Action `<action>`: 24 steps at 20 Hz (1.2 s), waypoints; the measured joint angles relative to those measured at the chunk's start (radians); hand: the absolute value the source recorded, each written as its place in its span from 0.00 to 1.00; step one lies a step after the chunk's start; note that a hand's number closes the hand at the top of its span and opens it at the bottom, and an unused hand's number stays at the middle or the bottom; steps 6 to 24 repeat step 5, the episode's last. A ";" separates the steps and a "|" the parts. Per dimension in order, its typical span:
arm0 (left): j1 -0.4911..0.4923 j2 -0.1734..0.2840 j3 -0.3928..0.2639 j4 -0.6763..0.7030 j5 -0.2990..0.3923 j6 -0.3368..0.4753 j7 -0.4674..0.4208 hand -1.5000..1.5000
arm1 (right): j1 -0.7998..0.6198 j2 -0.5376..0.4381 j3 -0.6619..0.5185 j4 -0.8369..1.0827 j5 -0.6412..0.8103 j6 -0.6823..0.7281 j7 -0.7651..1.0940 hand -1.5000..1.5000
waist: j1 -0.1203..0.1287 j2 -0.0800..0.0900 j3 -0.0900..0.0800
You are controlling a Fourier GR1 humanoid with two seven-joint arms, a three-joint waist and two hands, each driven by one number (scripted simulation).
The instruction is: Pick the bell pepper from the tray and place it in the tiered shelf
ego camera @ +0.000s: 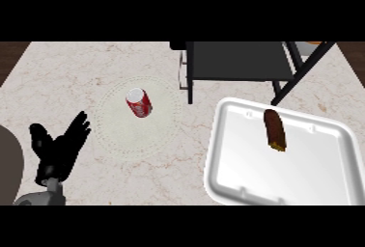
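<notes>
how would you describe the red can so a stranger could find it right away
Start at the black tiered shelf at the counter's far edge, then look down-left to the pale round mat. The red can stands upright on the mat's upper part, the only red thing, left of the white tray.

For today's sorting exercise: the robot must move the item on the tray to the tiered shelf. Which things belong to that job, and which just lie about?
Job: white tray, brown item on it, black tiered shelf.

Lying about: red can, round mat, resting left hand.
</notes>
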 measured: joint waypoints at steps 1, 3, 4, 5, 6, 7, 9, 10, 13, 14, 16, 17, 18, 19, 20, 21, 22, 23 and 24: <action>-0.004 -0.001 -0.003 0.003 -0.005 0.003 0.002 0.50 | 0.010 -0.021 -0.010 0.000 -0.015 0.022 0.003 0.00 | 0.001 0.000 0.000; 0.000 -0.007 -0.007 -0.011 -0.007 0.006 0.009 0.50 | 0.045 -0.059 -0.037 -0.008 -0.056 0.066 -0.010 0.00 | 0.002 0.000 0.000; 0.001 -0.011 -0.010 -0.009 -0.012 0.009 0.002 0.50 | 0.062 -0.077 -0.046 -0.014 -0.074 0.091 -0.017 0.00 | 0.001 0.000 0.000; -0.005 -0.013 -0.007 0.007 -0.014 0.010 -0.005 0.50 | 0.077 -0.093 -0.055 -0.028 -0.094 0.117 -0.019 0.00 | -0.002 -0.001 0.001; -0.005 -0.013 -0.007 0.007 -0.014 0.010 -0.005 0.50 | 0.077 -0.093 -0.055 -0.028 -0.094 0.117 -0.019 0.00 | -0.002 -0.001 0.001; -0.005 -0.013 -0.007 0.007 -0.014 0.010 -0.005 0.50 | 0.077 -0.093 -0.055 -0.028 -0.094 0.117 -0.019 0.00 | -0.002 -0.001 0.001; -0.005 -0.013 -0.007 0.007 -0.014 0.010 -0.005 0.50 | 0.077 -0.093 -0.055 -0.028 -0.094 0.117 -0.019 0.00 | -0.002 -0.001 0.001; -0.005 -0.013 -0.007 0.007 -0.014 0.010 -0.005 0.50 | 0.077 -0.093 -0.055 -0.028 -0.094 0.117 -0.019 0.00 | -0.002 -0.001 0.001; -0.005 -0.013 -0.007 0.007 -0.014 0.010 -0.005 0.50 | 0.077 -0.093 -0.055 -0.028 -0.094 0.117 -0.019 0.00 | -0.002 -0.001 0.001; -0.005 -0.013 -0.007 0.007 -0.014 0.010 -0.005 0.50 | 0.077 -0.093 -0.055 -0.028 -0.094 0.117 -0.019 0.00 | -0.002 -0.001 0.001; -0.005 -0.013 -0.007 0.007 -0.014 0.010 -0.005 0.50 | 0.077 -0.093 -0.055 -0.028 -0.094 0.117 -0.019 0.00 | -0.002 -0.001 0.001; -0.005 -0.013 -0.007 0.007 -0.014 0.010 -0.005 0.50 | 0.077 -0.093 -0.055 -0.028 -0.094 0.117 -0.019 0.00 | -0.002 -0.001 0.001; -0.005 -0.013 -0.007 0.007 -0.014 0.010 -0.005 0.50 | 0.077 -0.093 -0.055 -0.028 -0.094 0.117 -0.019 0.00 | -0.002 -0.001 0.001; -0.005 -0.013 -0.007 0.007 -0.014 0.010 -0.005 0.50 | 0.077 -0.093 -0.055 -0.028 -0.094 0.117 -0.019 0.00 | -0.002 -0.001 0.001; -0.005 -0.013 -0.007 0.007 -0.014 0.010 -0.005 0.50 | 0.077 -0.093 -0.055 -0.028 -0.094 0.117 -0.019 0.00 | -0.002 -0.001 0.001; -0.005 -0.013 -0.007 0.007 -0.014 0.010 -0.005 0.50 | 0.077 -0.093 -0.055 -0.028 -0.094 0.117 -0.019 0.00 | -0.002 -0.001 0.001; -0.005 -0.013 -0.007 0.007 -0.014 0.010 -0.005 0.50 | 0.077 -0.093 -0.055 -0.028 -0.094 0.117 -0.019 0.00 | -0.002 -0.001 0.001; -0.005 -0.013 -0.007 0.007 -0.014 0.010 -0.005 0.50 | 0.077 -0.093 -0.055 -0.028 -0.094 0.117 -0.019 0.00 | -0.002 -0.001 0.001; -0.005 -0.013 -0.007 0.007 -0.014 0.010 -0.005 0.50 | 0.077 -0.093 -0.055 -0.028 -0.094 0.117 -0.019 0.00 | -0.002 -0.001 0.001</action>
